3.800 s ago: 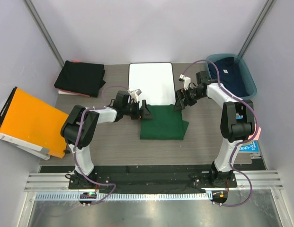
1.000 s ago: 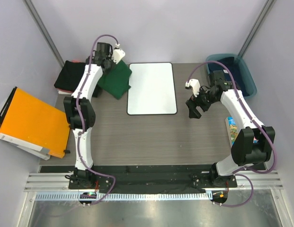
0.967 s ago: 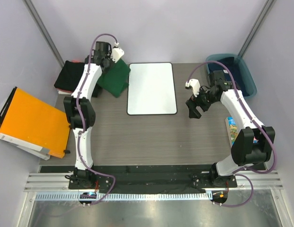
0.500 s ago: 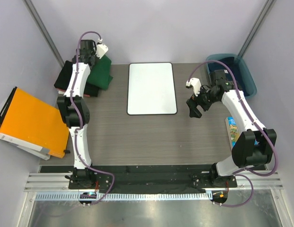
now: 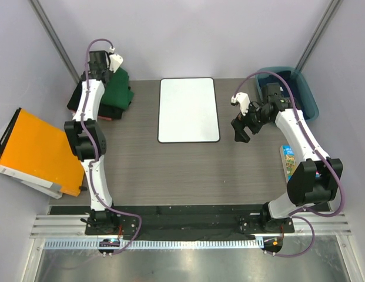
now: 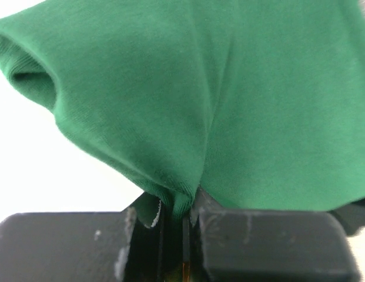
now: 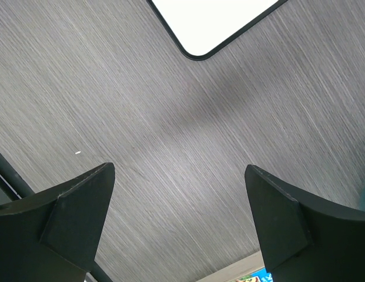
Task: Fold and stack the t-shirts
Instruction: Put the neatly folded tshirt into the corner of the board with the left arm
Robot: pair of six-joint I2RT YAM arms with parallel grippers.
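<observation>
Separating green t-shirt [image 5: 116, 94] from bin [image 5: 310, 97] lies white board [image 5: 188, 110].

A white rectangular board [image 5: 188, 110] with a dark rim and rounded corners lay flat on the far middle of the grey wood-grain table [image 5: 188, 170], its long sides running away from the near edge; one rounded corner also showed in the right wrist view. An orange folder [image 5: 35, 150] lay askew off the table's left edge, against the left wall, with a pale layer visible beneath its near side. A teal bin [image 5: 312, 103] stood at the far right corner, and a small colour-printed card [image 5: 288, 161] lay at the right edge, its print too small to read.
</observation>
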